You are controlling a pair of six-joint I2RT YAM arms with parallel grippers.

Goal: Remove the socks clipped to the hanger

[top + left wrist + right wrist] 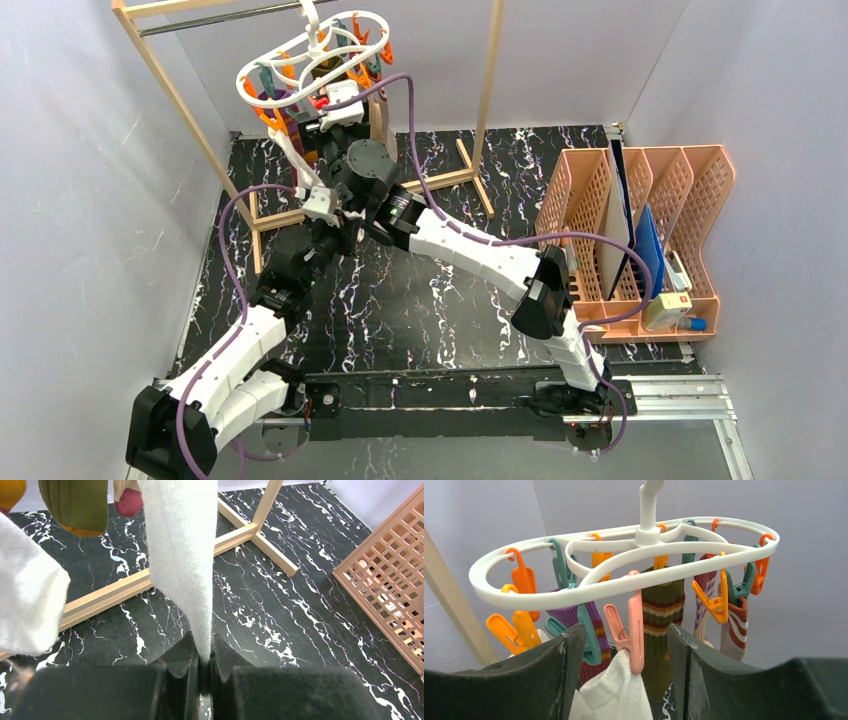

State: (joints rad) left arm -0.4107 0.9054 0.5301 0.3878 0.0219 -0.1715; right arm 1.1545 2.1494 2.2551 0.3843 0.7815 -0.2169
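The hanger point(624, 587) hung under the rack point(110, 592) near the back wall, its oval running left to right. Two white ones showed: a white sock point(182, 555) hung vertical, its top in the one pink peg point(636, 630) and its lower end clamped in the left gripper point(204, 672). A second white sock point(27, 595) hung just beside it. The right gripper point(626, 640) stood with jaws apart, flanking that peg with gaps on both sides. Four striped socks point(664, 610) hung behind.

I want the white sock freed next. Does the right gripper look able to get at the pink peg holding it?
Probably yes: the right gripper is open with the pink peg hanging between its fingers, nothing in the way. The left gripper is shut on a white sock below.
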